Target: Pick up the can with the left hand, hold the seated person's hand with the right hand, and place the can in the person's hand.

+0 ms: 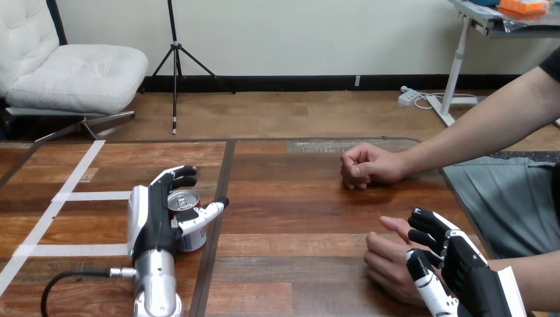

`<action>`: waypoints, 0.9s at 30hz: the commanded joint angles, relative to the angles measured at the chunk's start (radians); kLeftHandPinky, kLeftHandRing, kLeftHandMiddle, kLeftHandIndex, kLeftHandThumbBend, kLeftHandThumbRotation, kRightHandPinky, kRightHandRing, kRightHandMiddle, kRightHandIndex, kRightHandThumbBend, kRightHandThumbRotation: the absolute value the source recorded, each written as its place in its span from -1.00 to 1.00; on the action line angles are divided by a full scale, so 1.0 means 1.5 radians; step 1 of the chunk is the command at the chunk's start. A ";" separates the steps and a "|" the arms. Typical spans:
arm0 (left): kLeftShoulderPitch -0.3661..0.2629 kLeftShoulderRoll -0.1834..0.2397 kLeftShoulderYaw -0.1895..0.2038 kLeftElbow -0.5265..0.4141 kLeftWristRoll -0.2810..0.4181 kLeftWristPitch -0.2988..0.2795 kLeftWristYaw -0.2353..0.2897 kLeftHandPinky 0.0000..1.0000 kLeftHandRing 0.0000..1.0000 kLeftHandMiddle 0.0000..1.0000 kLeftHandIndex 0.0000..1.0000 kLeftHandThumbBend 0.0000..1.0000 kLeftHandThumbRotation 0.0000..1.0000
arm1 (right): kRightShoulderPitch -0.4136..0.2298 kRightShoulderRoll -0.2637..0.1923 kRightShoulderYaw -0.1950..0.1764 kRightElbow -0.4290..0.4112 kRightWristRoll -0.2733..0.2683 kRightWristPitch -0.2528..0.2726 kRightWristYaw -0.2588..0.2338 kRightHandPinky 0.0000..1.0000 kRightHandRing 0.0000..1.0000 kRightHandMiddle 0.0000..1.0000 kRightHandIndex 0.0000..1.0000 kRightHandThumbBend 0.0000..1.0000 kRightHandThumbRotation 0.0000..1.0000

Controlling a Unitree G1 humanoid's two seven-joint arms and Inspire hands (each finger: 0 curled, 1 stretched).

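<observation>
A red, silver-topped can (185, 200) is held upright on the table (297, 218) within curled fingers of the left hand (155, 221). The person's hand (386, 261) is touched by the right hand (465, 271); whether it is gripped cannot be told.

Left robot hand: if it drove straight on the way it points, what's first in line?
Nothing, as far as shown: the left robot hand, curled round the can, points away across bare table; the person's fist sits well right of that line.
</observation>
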State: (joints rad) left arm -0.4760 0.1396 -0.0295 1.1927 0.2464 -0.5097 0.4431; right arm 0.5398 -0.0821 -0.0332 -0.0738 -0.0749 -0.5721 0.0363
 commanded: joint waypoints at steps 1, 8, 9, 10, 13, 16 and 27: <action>-0.003 0.005 -0.010 -0.032 0.014 -0.031 0.024 0.19 0.37 0.43 0.40 0.42 -1.00 | -0.035 -0.002 0.006 -0.014 0.006 -0.014 0.004 0.52 0.65 0.68 0.63 0.08 0.25; -0.001 0.003 -0.003 -0.028 0.008 -0.047 0.028 0.20 0.37 0.42 0.39 0.40 -1.00 | -0.037 -0.003 0.004 -0.017 -0.003 -0.010 0.003 0.54 0.66 0.68 0.64 0.10 0.28; -0.001 0.004 -0.004 -0.027 0.010 -0.048 0.031 0.21 0.38 0.43 0.39 0.39 -1.00 | -0.037 -0.003 0.004 -0.018 -0.003 -0.010 0.003 0.54 0.66 0.68 0.64 0.10 0.29; -0.001 0.004 -0.004 -0.027 0.011 -0.048 0.033 0.22 0.38 0.43 0.39 0.39 -1.00 | -0.038 -0.003 0.004 -0.018 -0.003 -0.009 0.003 0.55 0.66 0.68 0.64 0.10 0.29; 0.001 0.004 -0.003 -0.028 0.012 -0.054 0.040 0.24 0.39 0.42 0.38 0.39 -1.00 | -0.040 -0.004 0.003 -0.015 -0.003 -0.014 0.003 0.55 0.67 0.69 0.64 0.10 0.29; 0.004 0.002 0.000 -0.029 0.007 -0.070 0.044 0.24 0.38 0.41 0.36 0.39 -1.00 | -0.041 -0.006 0.003 -0.014 -0.001 -0.016 0.005 0.56 0.67 0.69 0.64 0.09 0.28; 0.008 -0.001 0.009 -0.028 -0.003 -0.099 0.043 0.13 0.31 0.35 0.30 0.34 -1.00 | -0.040 -0.005 0.002 -0.018 0.000 -0.011 0.006 0.56 0.67 0.69 0.64 0.09 0.27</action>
State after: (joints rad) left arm -0.4336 0.1388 -0.0229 1.1914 0.2493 -0.6238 0.5068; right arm 0.5379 -0.0829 -0.0338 -0.0738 -0.0770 -0.5721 0.0423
